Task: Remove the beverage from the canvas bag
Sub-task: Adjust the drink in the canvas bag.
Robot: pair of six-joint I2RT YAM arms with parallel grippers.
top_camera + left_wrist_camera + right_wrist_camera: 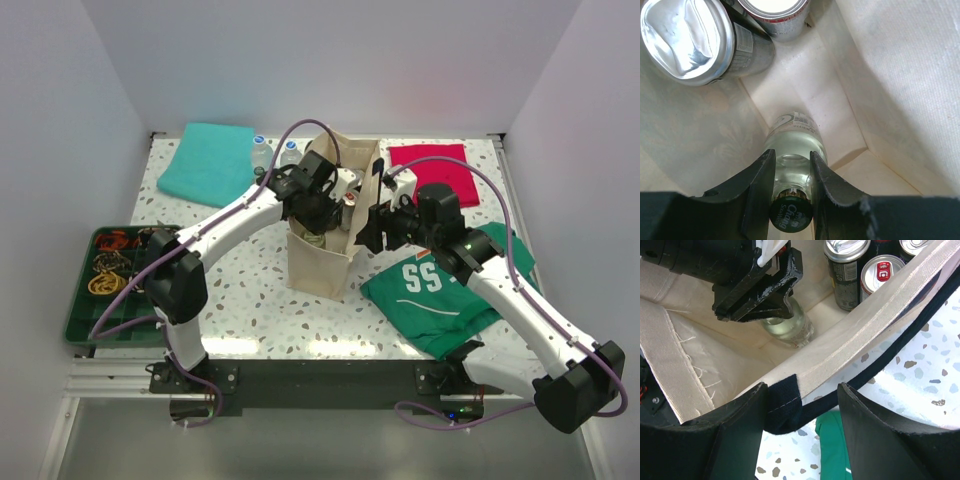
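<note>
From above: canvas bag (318,262) upright mid-table, left gripper (335,205) sunk into its mouth, right gripper (376,228) at its right rim. Close around: teal cloth (210,162), two water bottles (262,155), red cloth (432,172), green jersey (440,290), tray (80,300) far left.

Through left wrist: clenched on the neck of a green-capped glass bottle (792,145) deep inside the bag, cans (690,40) crowding just beyond.

Through right wrist: released, fingers (735,435) astride the navy strap (782,410) at the rim.
</note>
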